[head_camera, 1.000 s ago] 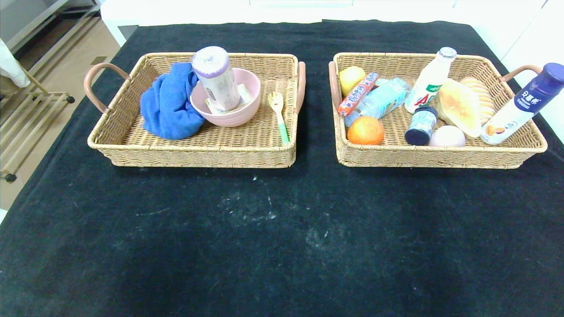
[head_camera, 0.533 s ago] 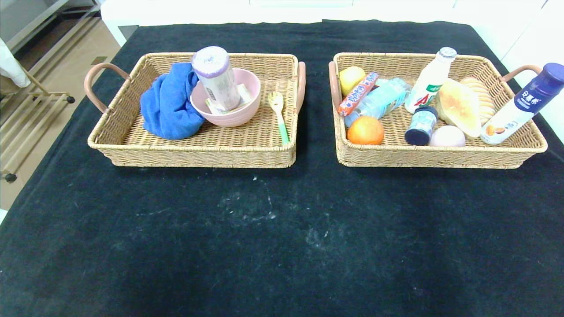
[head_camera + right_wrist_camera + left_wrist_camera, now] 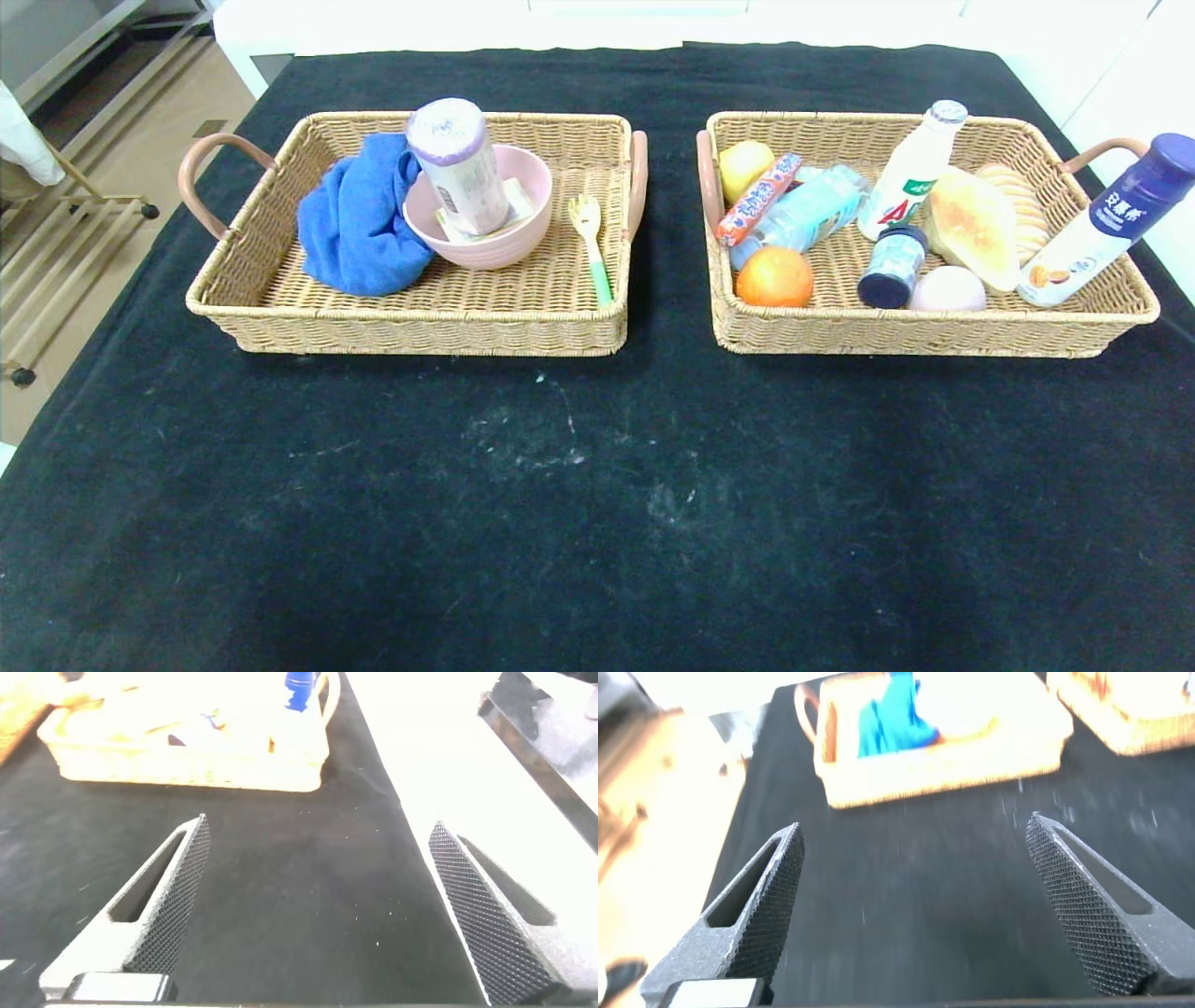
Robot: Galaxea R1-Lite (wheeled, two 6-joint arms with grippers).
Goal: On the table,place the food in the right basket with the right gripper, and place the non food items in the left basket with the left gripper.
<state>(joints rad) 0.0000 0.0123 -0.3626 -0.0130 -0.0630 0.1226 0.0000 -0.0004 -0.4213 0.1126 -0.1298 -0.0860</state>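
Note:
The left basket (image 3: 280, 322) holds a blue cloth (image 3: 355, 224), a pink bowl (image 3: 509, 245) with a purple-capped canister (image 3: 457, 163) in it, and a fork (image 3: 590, 243). The right basket (image 3: 934, 331) holds an orange (image 3: 775, 277), a lemon (image 3: 744, 163), a sausage stick (image 3: 758, 198), bottles (image 3: 910, 173), bread (image 3: 971, 229) and a blue-capped bottle (image 3: 1097, 229). Neither gripper shows in the head view. My left gripper (image 3: 915, 849) is open and empty over the black cloth, short of the left basket (image 3: 943, 761). My right gripper (image 3: 318, 849) is open and empty, short of the right basket (image 3: 187, 761).
The black tablecloth (image 3: 597, 504) covers the table in front of the baskets. The table's right edge (image 3: 392, 784) runs close to my right gripper. A metal rack (image 3: 56, 233) stands on the floor to the left.

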